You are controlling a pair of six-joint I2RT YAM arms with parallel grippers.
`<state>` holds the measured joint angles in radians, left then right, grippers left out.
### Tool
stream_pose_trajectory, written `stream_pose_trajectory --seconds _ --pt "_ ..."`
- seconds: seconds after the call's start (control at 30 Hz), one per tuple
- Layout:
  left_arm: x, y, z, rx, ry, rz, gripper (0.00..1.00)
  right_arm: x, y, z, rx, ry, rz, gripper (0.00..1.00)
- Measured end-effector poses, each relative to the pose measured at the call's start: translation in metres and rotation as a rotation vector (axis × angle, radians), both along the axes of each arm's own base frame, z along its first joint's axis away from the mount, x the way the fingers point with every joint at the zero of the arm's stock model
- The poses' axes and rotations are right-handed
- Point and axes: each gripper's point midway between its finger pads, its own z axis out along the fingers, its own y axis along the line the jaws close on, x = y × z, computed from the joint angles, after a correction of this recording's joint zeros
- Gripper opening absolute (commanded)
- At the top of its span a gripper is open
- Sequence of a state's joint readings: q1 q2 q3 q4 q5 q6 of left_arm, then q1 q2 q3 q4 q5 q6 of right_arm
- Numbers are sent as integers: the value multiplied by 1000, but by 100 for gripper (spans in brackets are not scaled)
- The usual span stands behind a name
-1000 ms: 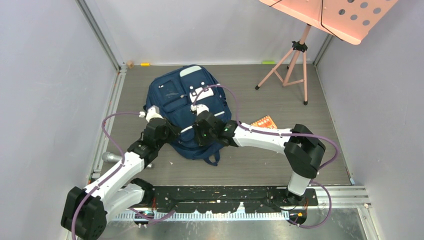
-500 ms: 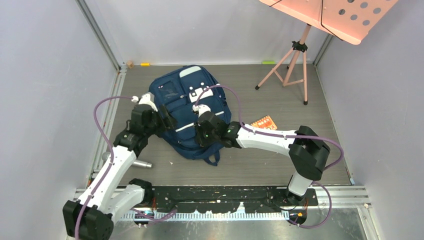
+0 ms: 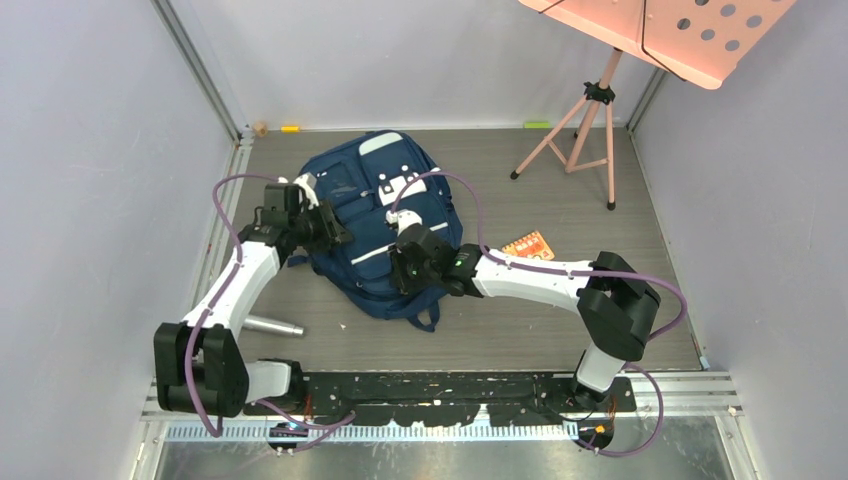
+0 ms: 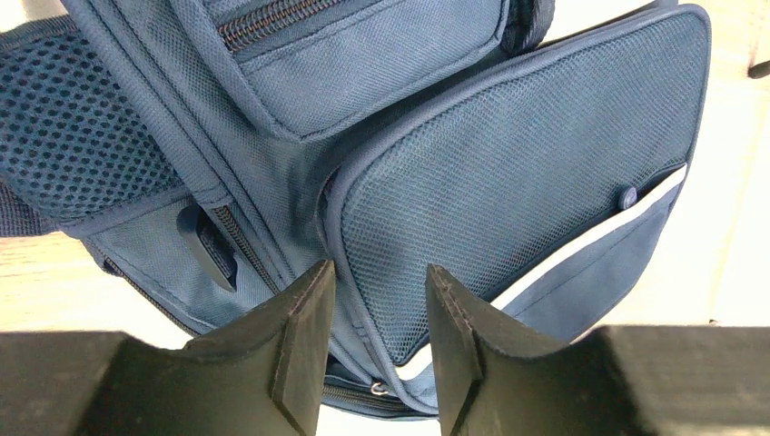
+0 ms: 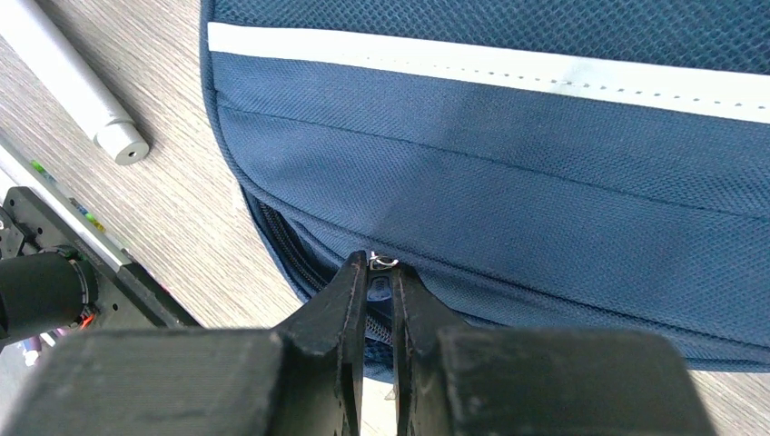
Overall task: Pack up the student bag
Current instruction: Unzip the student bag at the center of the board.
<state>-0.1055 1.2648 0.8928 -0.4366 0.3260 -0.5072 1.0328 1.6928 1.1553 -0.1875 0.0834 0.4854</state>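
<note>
- One silver tube (image 3: 268, 325) lies on the table (image 3: 500, 330) way over on the left, next to the left arm and clear of the bag.
- The left gripper (image 4: 379, 271) is up against the left side of the student bag (image 3: 370, 215). Its fingers (image 4: 304, 345) are spread apart with nothing pinched between them, pointing at a mesh pocket (image 4: 508, 191). Can't tell if they're actually touching the fabric.
- The bag is lying flat, front side up, a bit left of the middle of the table, with one gripper on each side of it.
- The right gripper (image 5: 379, 272) is at the bag's near edge, jaws squeezed nearly together on a little metal zipper pull (image 5: 384, 262).
- An orange booklet (image 3: 528, 244) lies flat on the table just right of the bag, behind the right forearm.
- A pink music stand (image 3: 590, 110) is at the far right, tripod feet on the table, well away from the bag.
</note>
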Motion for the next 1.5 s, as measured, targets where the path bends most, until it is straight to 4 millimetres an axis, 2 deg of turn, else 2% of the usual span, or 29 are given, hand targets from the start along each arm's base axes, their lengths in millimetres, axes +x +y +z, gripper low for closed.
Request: stream_pose_trajectory --seconds 0.07,0.2,0.5,0.57,0.73,0.77,0.93,1.13,1.3,1.4,1.47,1.5 --pt "1 1 2 0 -7 3 49 0 -1 -1 -1 1 -1 0" --pt "1 4 8 15 -41 7 50 -1 -2 2 5 1 -2 0" --pt "-4 5 9 21 -52 5 46 -2 -1 3 11 5 -5 0" --pt "-5 5 6 17 -46 2 39 -2 -1 3 12 6 -6 0" --pt "-7 2 -7 4 -9 -3 3 -5 0 3 6 2 -4 0" --pt "-6 3 -8 2 -4 4 0 -6 0 2 3 0 -3 0" --pt "-7 1 -9 -13 -11 26 0 -11 2 5 -27 -42 -19 1" --pt "-11 4 1 -28 -72 66 0 -18 21 13 -27 -87 -35 0" --pt "-15 5 10 -44 -116 97 0 -23 55 9 1 -54 -11 0" --pt "-14 8 12 -42 -131 123 0 -23 68 4 -1 -45 6 0" --pt "-13 11 11 -37 -140 139 0 -23 73 3 -3 -43 19 2" --pt "-12 12 11 -36 -146 144 0 -23 75 3 -8 -45 28 8"
